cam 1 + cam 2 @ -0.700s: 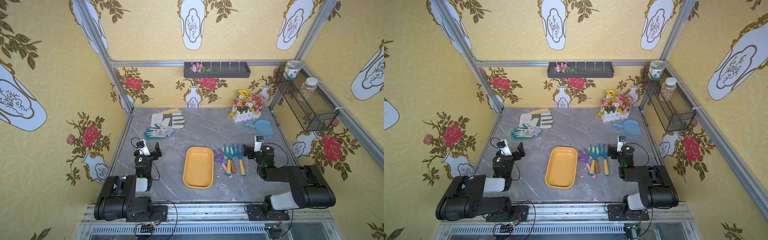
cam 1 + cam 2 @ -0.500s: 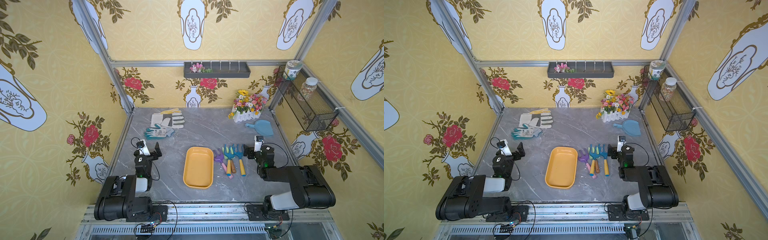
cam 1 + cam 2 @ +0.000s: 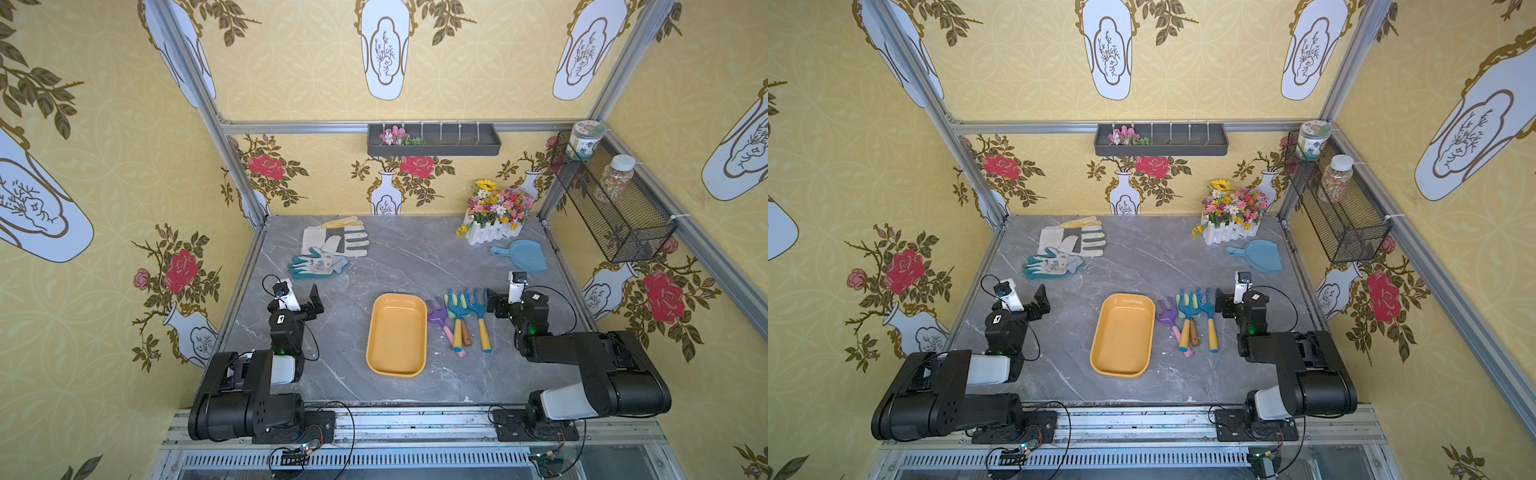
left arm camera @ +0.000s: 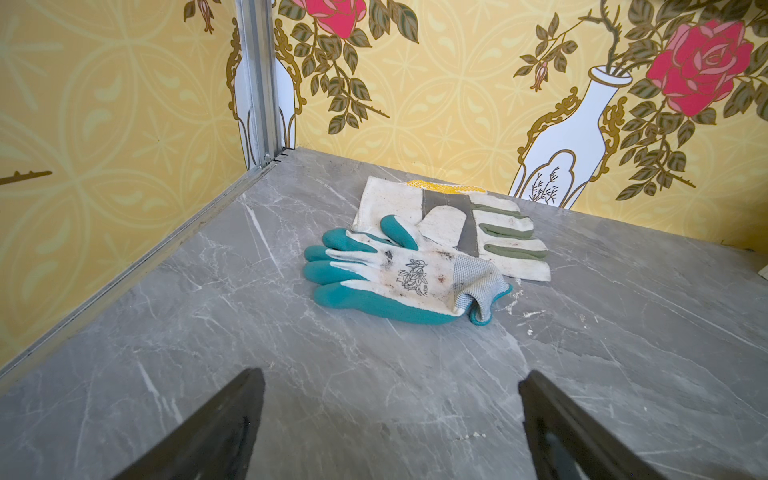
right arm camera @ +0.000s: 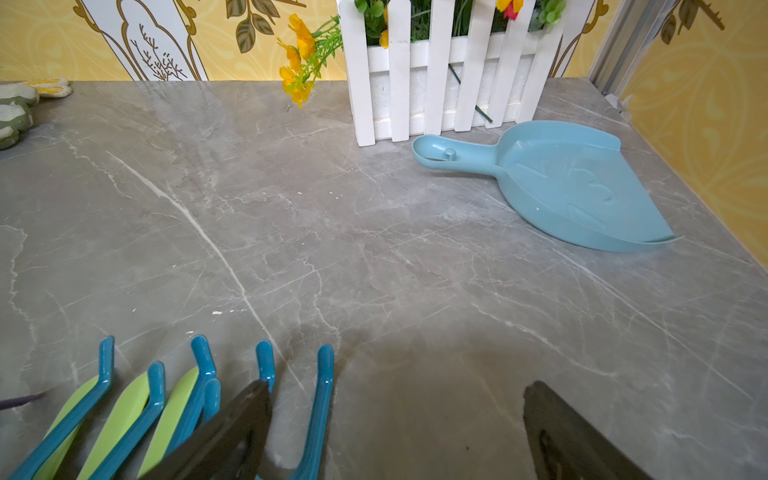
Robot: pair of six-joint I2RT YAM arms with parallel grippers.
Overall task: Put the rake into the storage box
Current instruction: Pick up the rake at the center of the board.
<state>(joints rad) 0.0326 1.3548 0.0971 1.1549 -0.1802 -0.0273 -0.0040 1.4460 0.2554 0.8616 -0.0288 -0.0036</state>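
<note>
Nothing has shifted since the earlier frames: both arms and all objects hold the same positions.

1. Rake (image 3: pixel 457 316): taken here as the teal head with bent tines on a yellow handle. It lies flat on the table (image 3: pixel 395 257), tines toward 12 o'clock, resting on a green tool (image 3: pixel 465 337) with a brown handle. A similar second teal pronged tool (image 3: pixel 478 311) lies just beside it at 3 o'clock, and a purple tool (image 3: pixel 438 313) at 9 o'clock.
2. Storage box (image 3: pixel 397 336): yellow-orange tray at the table centre, long axis 12 to 6 o'clock, just beside the tool group on its 9 o'clock side. The rake is outside it.
3. Right gripper (image 5: pixel 395 386): jaws spread wide, nothing between them, low over bare table just at 3 o'clock of the tool heads. In the right wrist view one finger (image 5: pixel 232 428) overlaps the teal tines; contact cannot be told. The right arm is folded low, forearm reaching from the 5 o'clock corner toward 12.
4. Left gripper (image 4: pixel 390 374): jaws spread wide, holding nothing, low over bare table, well apart from the box at its 9 o'clock. The left arm is folded likewise at the 7 o'clock corner, aimed at the gloves (image 3: pixel 328 249) near 11 o'clock.
5. A blue dustpan (image 3: pixel 523 255) and a flower planter (image 3: pixel 492 232) sit near 1 o'clock.
</note>
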